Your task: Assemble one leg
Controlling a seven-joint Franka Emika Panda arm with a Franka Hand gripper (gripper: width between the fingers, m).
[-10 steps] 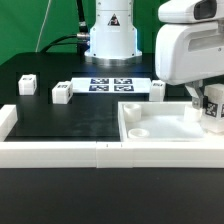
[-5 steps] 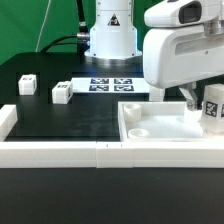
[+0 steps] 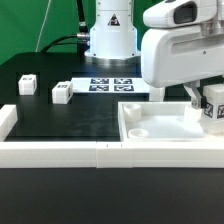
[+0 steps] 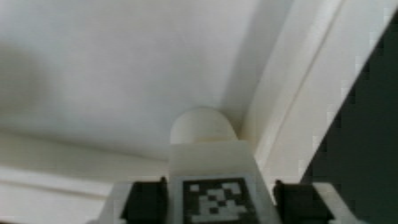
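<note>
My gripper (image 3: 208, 104) is shut on a leg (image 3: 212, 106), a small white block with a black-and-white tag, and holds it at the right end of the large white panel (image 3: 160, 128). In the wrist view the same leg (image 4: 215, 170) sits between my dark fingers (image 4: 146, 200), its lower end standing in the panel's corner socket (image 4: 125, 90) near a raised edge. Two more legs (image 3: 62, 93) (image 3: 27, 85) lie on the black table at the exterior view's left. A fourth leg (image 3: 158, 90) shows partly behind my arm.
The marker board (image 3: 112, 84) lies flat in front of the robot base (image 3: 110, 35). A white rail (image 3: 60, 150) runs along the table's near edge with a raised end (image 3: 6, 120) at the exterior view's left.
My arm shifted toward the exterior view's left between the oldest frame and half a second ago, not yet holding the leg. Since then it has hardly moved.
</note>
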